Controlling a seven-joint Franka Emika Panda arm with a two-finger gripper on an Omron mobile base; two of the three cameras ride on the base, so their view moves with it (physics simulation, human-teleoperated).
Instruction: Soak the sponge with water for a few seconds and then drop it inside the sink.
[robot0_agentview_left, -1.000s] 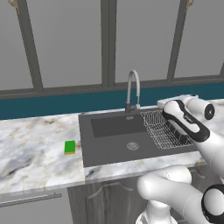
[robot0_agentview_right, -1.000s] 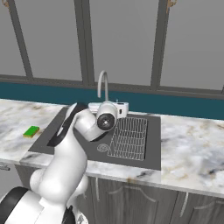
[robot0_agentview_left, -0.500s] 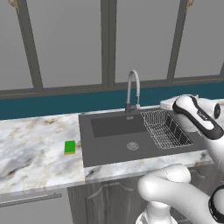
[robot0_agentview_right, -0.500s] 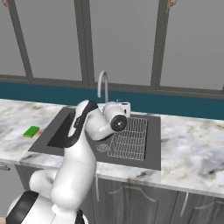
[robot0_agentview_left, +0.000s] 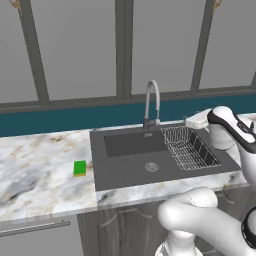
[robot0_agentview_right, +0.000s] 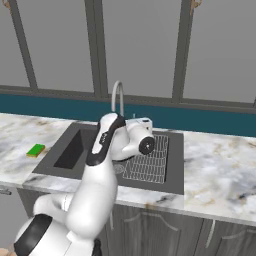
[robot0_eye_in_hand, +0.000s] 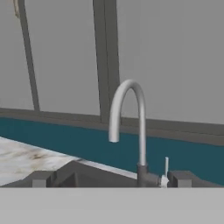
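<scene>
The counter (robot0_agentview_left: 40, 165) stretches away to the gripper's left. The sink (robot0_agentview_left: 135, 170) lies below and left of the gripper (robot0_agentview_left: 192, 121), whose fingers (robot0_eye_in_hand: 41, 179) stand spread and empty, facing the faucet (robot0_eye_in_hand: 129, 127). The sponge (robot0_agentview_left: 79, 168) lies on the counter well left of the gripper, just beside the basin.

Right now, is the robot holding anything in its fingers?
No, nothing. The fingers are spread open and empty, facing the faucet. The sponge lies on the counter, left of the sink.
</scene>
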